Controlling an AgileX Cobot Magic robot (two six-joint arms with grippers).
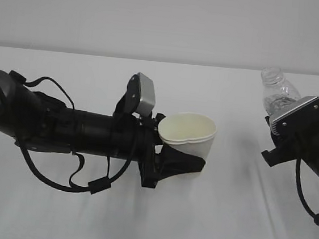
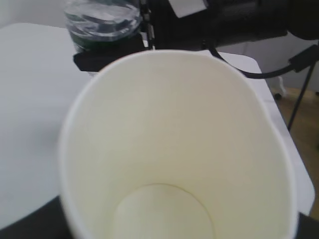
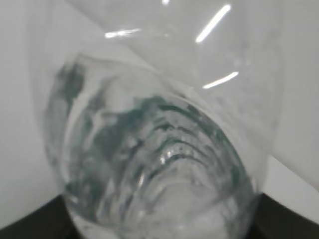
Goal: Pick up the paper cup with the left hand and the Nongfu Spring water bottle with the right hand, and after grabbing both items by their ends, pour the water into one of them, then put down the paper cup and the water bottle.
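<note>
Over the white tabletop (image 1: pixel 137 220), the left hand (image 1: pixel 181 162) reaches in from the left with its jaws clamped round the lower end of the paper cup (image 1: pixel 189 135), holding it clear of the surface near the middle, mouth open and tipped toward the camera, dry inside, likely so it's ready to receive. On the far right, the right hand (image 1: pixel 296 125) has its jaws gripping the Nongfu Spring water bottle (image 1: pixel 277 92) low on the body, neck up and leaning left, well apart from the cup, so the pour looks not yet begun.
</note>
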